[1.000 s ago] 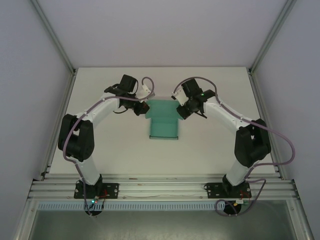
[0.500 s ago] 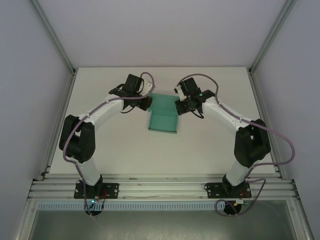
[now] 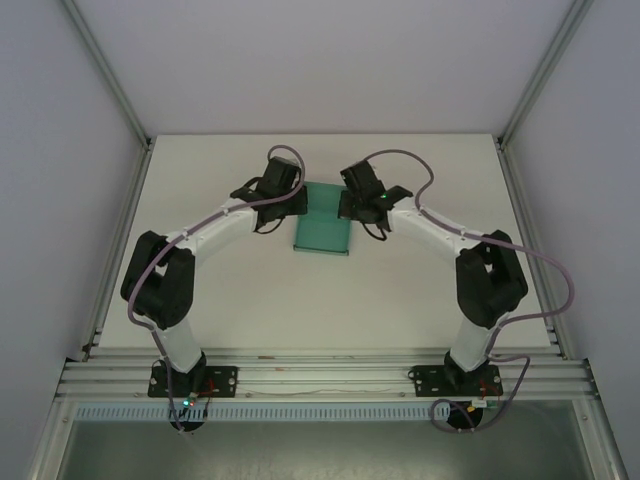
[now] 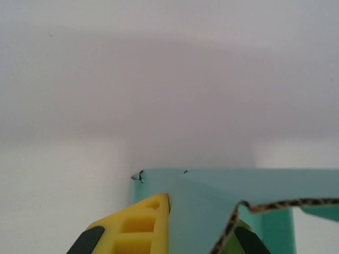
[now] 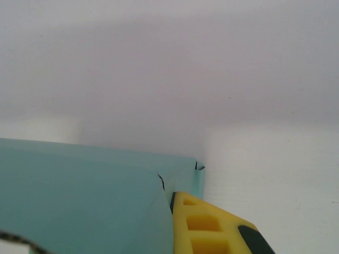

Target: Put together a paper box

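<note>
The left claw [image 3: 293,203] is closed on the left edge of the paper box [image 3: 322,232]. In the left wrist view its yellow finger [image 4: 139,228] presses against one face of the teal card. The tip of the second finger [image 4: 245,239] shows behind the other face, so the sheet is pinched between them. The speckled cut edge of the box's own cardboard runs across the lower right of that view.

The right claw [image 3: 348,203] is closed too, gripping the box at its right edge. In the right wrist view its yellow finger [image 5: 207,228] lies flat against the card. The opposite finger is hidden behind the sheet, so the pinch itself cannot be seen from there. Near each yellow fingertip the card shows a fold line and a small notch at a corner.

From above, the two claws face each other across the far end of the box, both touching it. The box reads as a narrow teal-green rectangle, with its long side running from the claws toward the arm bases. It sits near the middle of the white bench [image 3: 230,290], slightly toward the far side. Whether its far end is lifted off the bench cannot be told. The two arms bow outward from their bases on the aluminium rail [image 3: 320,378] at the near edge.
</note>
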